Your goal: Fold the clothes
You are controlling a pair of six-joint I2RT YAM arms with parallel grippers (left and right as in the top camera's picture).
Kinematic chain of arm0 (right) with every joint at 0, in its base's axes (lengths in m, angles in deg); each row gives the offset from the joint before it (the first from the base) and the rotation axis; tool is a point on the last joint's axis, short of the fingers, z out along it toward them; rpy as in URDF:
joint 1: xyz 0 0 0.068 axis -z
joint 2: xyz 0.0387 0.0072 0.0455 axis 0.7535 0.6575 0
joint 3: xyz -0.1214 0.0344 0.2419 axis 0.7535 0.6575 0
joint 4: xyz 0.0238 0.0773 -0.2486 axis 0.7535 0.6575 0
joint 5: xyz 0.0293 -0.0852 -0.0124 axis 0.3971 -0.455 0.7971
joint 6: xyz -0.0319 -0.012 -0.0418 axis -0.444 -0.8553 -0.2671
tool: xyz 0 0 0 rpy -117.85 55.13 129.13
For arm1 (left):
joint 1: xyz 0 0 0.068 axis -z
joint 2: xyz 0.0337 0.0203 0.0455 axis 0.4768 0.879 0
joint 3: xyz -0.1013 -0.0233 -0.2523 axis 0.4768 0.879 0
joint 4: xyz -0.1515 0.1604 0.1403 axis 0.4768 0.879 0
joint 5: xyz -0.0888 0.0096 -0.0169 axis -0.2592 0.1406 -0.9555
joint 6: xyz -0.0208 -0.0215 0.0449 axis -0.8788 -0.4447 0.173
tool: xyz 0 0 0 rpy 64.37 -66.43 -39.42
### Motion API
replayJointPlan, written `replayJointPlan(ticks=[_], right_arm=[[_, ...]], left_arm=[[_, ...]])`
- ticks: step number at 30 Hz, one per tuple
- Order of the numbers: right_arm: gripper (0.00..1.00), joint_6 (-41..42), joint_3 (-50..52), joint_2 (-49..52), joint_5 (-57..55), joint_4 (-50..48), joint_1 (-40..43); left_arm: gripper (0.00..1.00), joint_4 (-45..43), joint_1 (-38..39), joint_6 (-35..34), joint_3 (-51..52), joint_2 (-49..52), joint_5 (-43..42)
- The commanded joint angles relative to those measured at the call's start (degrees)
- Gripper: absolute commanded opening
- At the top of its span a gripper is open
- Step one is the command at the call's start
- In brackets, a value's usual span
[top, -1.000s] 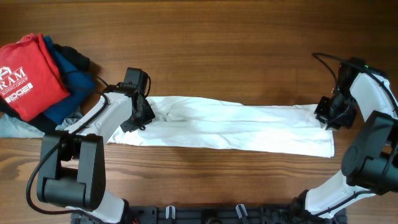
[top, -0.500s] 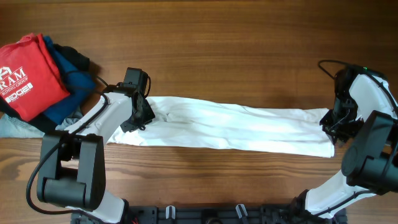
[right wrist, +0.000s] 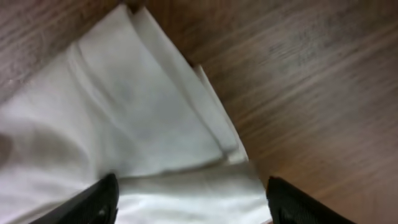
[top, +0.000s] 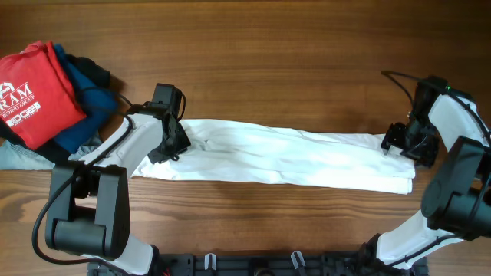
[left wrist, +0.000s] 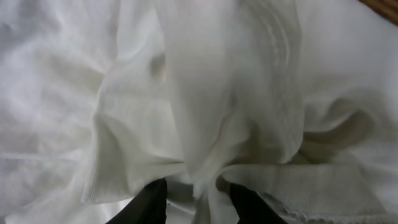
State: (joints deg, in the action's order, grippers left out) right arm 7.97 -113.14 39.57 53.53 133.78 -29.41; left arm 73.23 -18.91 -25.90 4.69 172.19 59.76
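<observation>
The clothes (top: 284, 157), a white T-shirt, lie folded into a long strip across the middle of the wooden table. At its left end my left gripper (top: 170, 146) is shut on a bunched fold; in the left wrist view that white fold (left wrist: 205, 124) runs down between the black fingertips (left wrist: 149, 205) of the gripper (left wrist: 198, 202). My right gripper (top: 399, 142) hovers over the strip's right end, open. In the right wrist view its wide-spread fingers (right wrist: 93, 202) straddle the layered corner of the shirt (right wrist: 149, 124), and the gripper (right wrist: 193, 202) holds nothing. No print shows.
A red shirt with white lettering (top: 34, 92) lies at the far left on a blue garment (top: 88, 100) and a dark one (top: 96, 70). A pale cloth (top: 15, 157) pokes out below them. Bare wood (top: 276, 61) runs behind the strip.
My right gripper has opened and let go of the shirt's right end, which now lies flat. The left arm has held still with its grip.
</observation>
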Motion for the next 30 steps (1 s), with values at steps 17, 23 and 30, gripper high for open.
replayJointPlan(ticks=[17,23,30], right_arm=[[0.04,-6.8,6.8,-1.3,16.0,-6.7,2.8],[0.04,1.9,-6.8,-1.4,8.5,-0.6,6.9],[0.04,1.5,-20.8,-1.7,10.0,12.0,6.8]], left_arm=[[0.36,1.8,-0.9,0.1,1.9,1.8,1.5],[0.37,2.0,-0.9,0.1,-4.6,-1.3,-6.3],[0.4,3.8,-0.9,0.1,-4.9,-4.7,-6.3]])
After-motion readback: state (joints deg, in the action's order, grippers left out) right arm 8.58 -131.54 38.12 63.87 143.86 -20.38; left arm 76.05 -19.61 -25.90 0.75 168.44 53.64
